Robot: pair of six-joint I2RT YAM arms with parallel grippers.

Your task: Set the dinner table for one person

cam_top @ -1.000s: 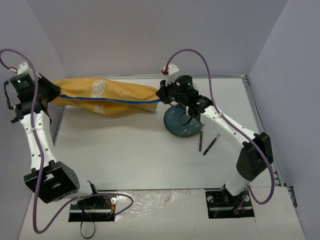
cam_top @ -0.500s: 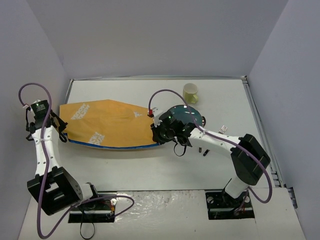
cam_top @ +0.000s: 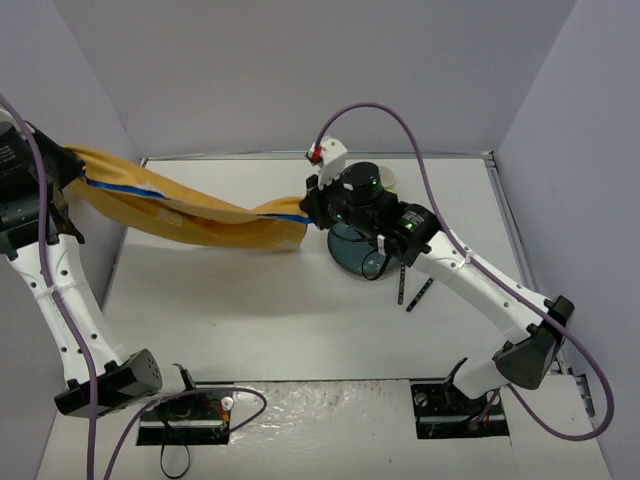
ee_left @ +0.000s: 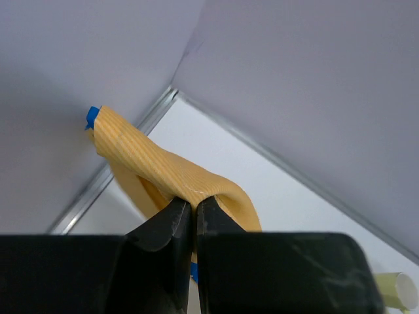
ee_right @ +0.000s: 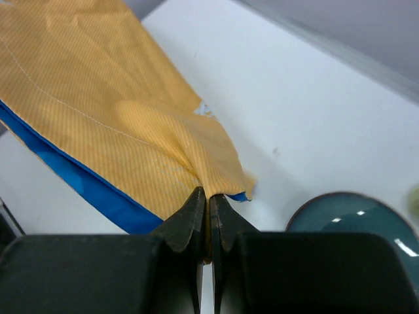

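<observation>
The orange-yellow placemat (cam_top: pixel 200 215) with a blue edge hangs stretched and sagging between my two grippers, above the white dinner table (cam_top: pixel 250 320). My left gripper (cam_top: pixel 68 172) is raised high at the far left and is shut on the mat's left end; the left wrist view (ee_left: pixel 194 206) shows the cloth (ee_left: pixel 177 173) bunched in the jaws. My right gripper (cam_top: pixel 308 207) is shut on the mat's right corner, and the right wrist view (ee_right: pixel 208 196) shows the cloth (ee_right: pixel 111 85) pinched there. A dark teal plate (cam_top: pixel 355 255) lies just right of it.
Two dark pieces of cutlery (cam_top: pixel 403 283) lie on the table right of the plate. A pale yellow cup (ee_left: pixel 396 291) shows at the edge of the left wrist view. Grey walls close in the table at the left, back and right.
Half a second ago the placemat was spread low and flat over the table. Both grippers have since lifted it, the left much higher, and the right has moved back over the plate.
</observation>
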